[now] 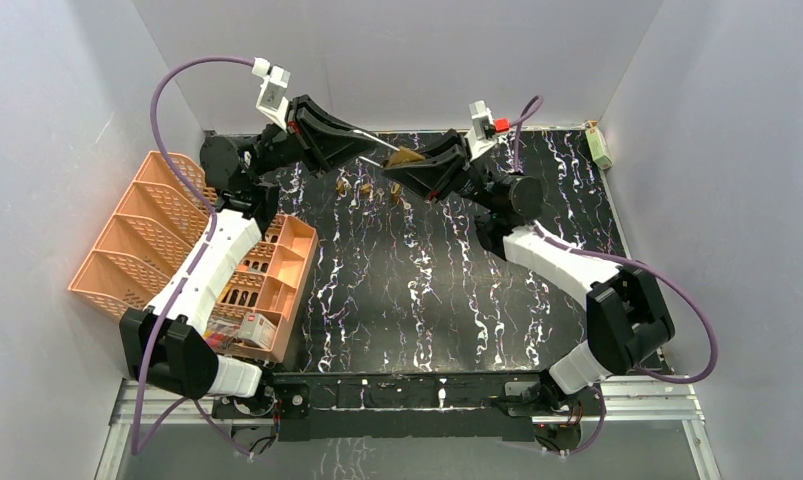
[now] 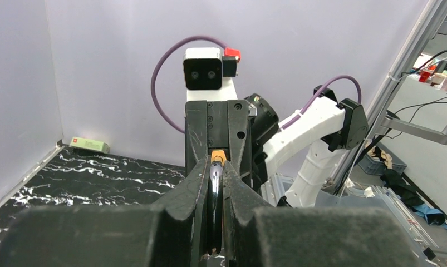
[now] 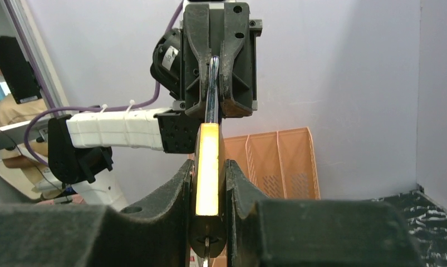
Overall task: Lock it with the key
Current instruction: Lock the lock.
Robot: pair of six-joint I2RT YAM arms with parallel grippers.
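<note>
- padlock (image 1: 407,156) is up in the air over the far middle of the table, hanging between both arms, not resting on anything
- left gripper (image 2: 214,169) is pressed together on the steel shackle (image 3: 211,103), pinching it edge-on
- right gripper (image 3: 209,164) has a finger on each flat face of the brass body and looks pressed onto it, though I can't confirm a firm clamp
- handling, my read: solid metal, stiff, dense for its size, with smooth faces that can slip or swivel in the pads; I'd grip the flat faces of the body, leave the keyway end clear and use the shackle only to steady it
- keyway is not visible, so I can't tell if a key is in it
- counts: one padlock, three small brass pieces on the table below at (image 1: 343,186), (image 1: 366,188) and (image 1: 394,188), too small to call keys or locks
- one orange rack (image 1: 137,240) at left, one small green box (image 1: 600,146) in the far right corner
</note>
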